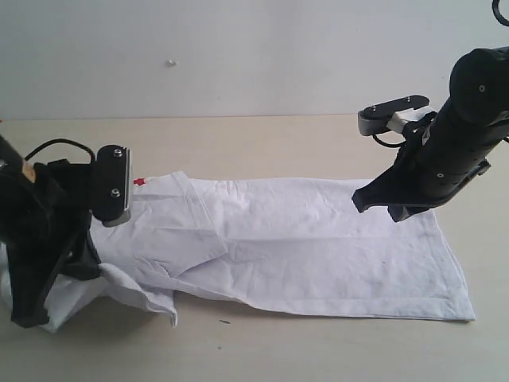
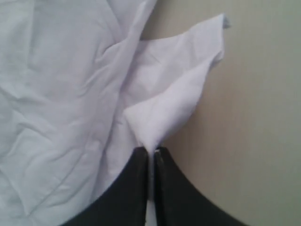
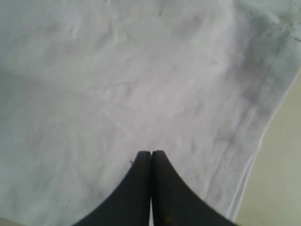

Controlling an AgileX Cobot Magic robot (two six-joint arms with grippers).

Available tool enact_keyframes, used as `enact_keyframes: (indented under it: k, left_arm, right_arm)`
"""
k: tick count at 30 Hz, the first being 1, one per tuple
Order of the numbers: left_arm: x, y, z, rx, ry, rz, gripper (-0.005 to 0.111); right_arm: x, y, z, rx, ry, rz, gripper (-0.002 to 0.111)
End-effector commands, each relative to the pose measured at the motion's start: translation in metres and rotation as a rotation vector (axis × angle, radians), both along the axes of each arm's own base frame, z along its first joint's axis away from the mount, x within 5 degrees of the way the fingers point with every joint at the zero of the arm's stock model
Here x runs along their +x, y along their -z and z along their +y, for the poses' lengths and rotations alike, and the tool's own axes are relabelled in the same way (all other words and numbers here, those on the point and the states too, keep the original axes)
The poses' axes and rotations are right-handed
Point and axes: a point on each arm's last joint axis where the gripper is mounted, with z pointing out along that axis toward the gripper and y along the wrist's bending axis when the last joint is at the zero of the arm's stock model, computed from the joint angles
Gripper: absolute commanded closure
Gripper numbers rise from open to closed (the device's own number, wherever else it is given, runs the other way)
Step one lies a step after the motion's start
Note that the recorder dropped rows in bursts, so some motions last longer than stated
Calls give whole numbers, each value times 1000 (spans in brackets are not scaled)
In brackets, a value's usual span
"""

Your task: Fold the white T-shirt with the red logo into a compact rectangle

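The white T-shirt (image 1: 318, 239) lies spread across the table, its hem to the right and its collar end to the left, where a small red-orange tag (image 1: 141, 182) peeks out. The red logo is hidden. My left gripper (image 2: 150, 149) is shut on a pinched fold of the shirt's loose sleeve cloth (image 2: 174, 94) at the near left corner (image 1: 119, 286). The left arm (image 1: 40, 239) covers that grip in the exterior view. My right gripper (image 1: 362, 200) is shut with nothing in it, well above the shirt's body (image 3: 141, 70) near the stitched hem (image 3: 263, 94).
Bare beige table (image 1: 278, 350) runs along the front and beyond the hem at the right (image 1: 489, 263). A pale wall (image 1: 238, 56) stands behind. A tiny dark speck (image 1: 225, 321) lies in front of the shirt.
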Motion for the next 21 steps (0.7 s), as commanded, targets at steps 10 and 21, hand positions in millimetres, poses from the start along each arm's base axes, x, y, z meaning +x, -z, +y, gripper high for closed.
enact_keyframes:
  k: [10,21]
  left_arm:
    - [89,18,-42,21,116,-180,107]
    - [124,39,-61,14,206,-272,107]
  right_arm:
    - [0,-3,-1,2,-5,-25,108]
    - [0,-3,-1,3,-5,-26,108]
